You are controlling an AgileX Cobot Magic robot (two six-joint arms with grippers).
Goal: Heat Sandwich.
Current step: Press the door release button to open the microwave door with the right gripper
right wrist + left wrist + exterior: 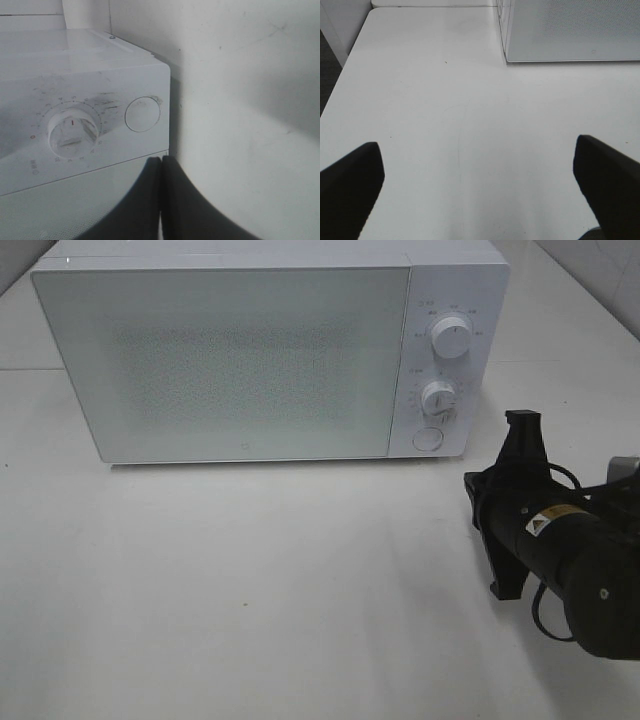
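Observation:
The sandwich is out of view in every frame. The white microwave [240,350] stands at the back of the table with its frosted door shut. My right gripper [523,420] is shut with nothing between its fingers. It points at the microwave's lower right corner, a short way in front of it. In the right wrist view its tips [161,160] sit just below the round button [142,114]. My left gripper [477,170] is open and holds nothing over the bare white table [445,110], left of the microwave's corner [570,30]. It does not show in the exterior view.
The microwave's control panel carries an upper dial [450,337], a lower dial [439,397] and the round button [428,439]. The table's left edge [335,95] drops to a dark floor. A plain white surface runs behind the microwave.

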